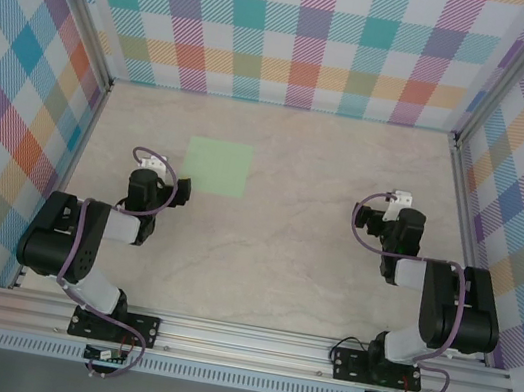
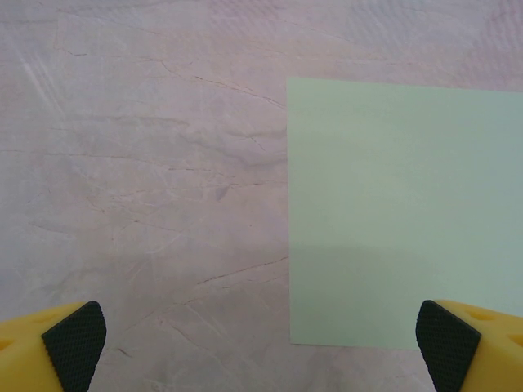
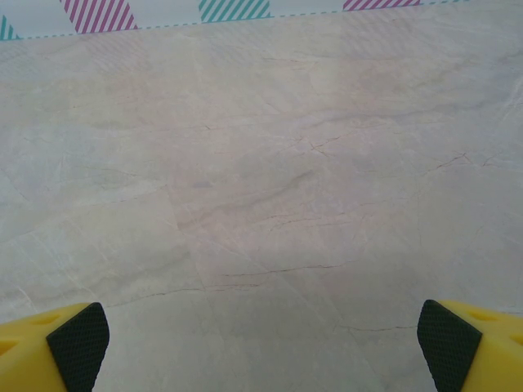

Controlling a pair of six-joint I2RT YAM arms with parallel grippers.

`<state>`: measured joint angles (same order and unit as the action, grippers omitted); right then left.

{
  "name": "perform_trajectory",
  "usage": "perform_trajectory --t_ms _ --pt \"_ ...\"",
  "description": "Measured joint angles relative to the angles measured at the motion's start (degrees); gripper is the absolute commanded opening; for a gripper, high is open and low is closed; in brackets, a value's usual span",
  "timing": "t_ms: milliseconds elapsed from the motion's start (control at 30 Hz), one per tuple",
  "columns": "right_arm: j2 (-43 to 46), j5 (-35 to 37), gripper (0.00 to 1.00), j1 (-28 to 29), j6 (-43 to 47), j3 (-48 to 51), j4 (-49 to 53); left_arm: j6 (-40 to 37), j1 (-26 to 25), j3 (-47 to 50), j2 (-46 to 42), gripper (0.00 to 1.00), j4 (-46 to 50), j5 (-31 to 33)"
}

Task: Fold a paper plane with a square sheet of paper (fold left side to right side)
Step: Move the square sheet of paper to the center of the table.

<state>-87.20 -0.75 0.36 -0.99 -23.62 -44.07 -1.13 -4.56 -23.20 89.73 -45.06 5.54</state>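
I stand at the near edge of a table (image 1: 281,260) whose top looks like pale marble, beige-grey with thin dark veins and some soft pink clouds in it. Three walls (image 1: 311,32) close the space around it, all covered with a checked pattern of teal, orange, pink, purple and yellow on white. Metal posts (image 1: 82,17) run up at the corners, and a ribbed aluminium rail (image 1: 246,344) carries my two bases.

The square sheet of paper (image 1: 217,166) lies flat on the left half of the table, toward the far wall, unfolded and without creases. It is just ahead of my left gripper (image 2: 260,351) and a little to its right. In the left wrist view its left edge runs down the middle, and its near edge lies close to my right-hand pad (image 2: 445,347). A soft shadow falls across the near part of the sheet. The fingers of this gripper are spread wide and hold nothing.

My right gripper (image 3: 261,351) is also wide apart and empty, over bare marble, well apart from the sheet. Beyond it I see the foot of the far wall.
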Motion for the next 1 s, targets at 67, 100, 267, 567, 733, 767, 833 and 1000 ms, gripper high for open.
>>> perform_trajectory --t_ms 67,100,267,567,733,767,833,1000 --pt "0.0 -0.02 1.0 0.0 0.0 0.0 0.0 0.0 0.0 0.0 0.0 1.0 0.0 0.0" --pt "0.0 0.0 1.0 0.0 0.0 0.0 0.0 0.0 0.0 0.0 0.0 1.0 -0.02 0.0" --pt "1.86 0.74 1.0 0.0 -0.24 -0.92 4.98 0.09 0.0 -1.62 -2.36 1.0 6.19 0.39" --pt "20.31 1.14 1.0 0.92 -7.02 -11.87 31.61 10.19 -0.61 -22.23 -12.09 1.0 35.65 -0.68" --pt "25.51 0.48 1.0 5.25 -12.66 -16.2 45.83 12.09 -5.73 -35.67 -1.44 1.0 50.14 -1.7" --pt "26.23 0.26 1.0 6.38 -13.84 -16.57 48.65 12.04 -7.15 -38.27 1.55 1.0 52.92 -1.88" --pt "27.02 -0.15 1.0 8.26 -15.85 -17.09 53.57 12.0 -9.55 -43.69 8.0 1.0 58.29 -2.1" --pt "28.5 -0.74 1.0 12.74 -19.54 -17.29 63.67 11.8 -13.11 -56.33 22.27 1.0 68.72 -1.95"
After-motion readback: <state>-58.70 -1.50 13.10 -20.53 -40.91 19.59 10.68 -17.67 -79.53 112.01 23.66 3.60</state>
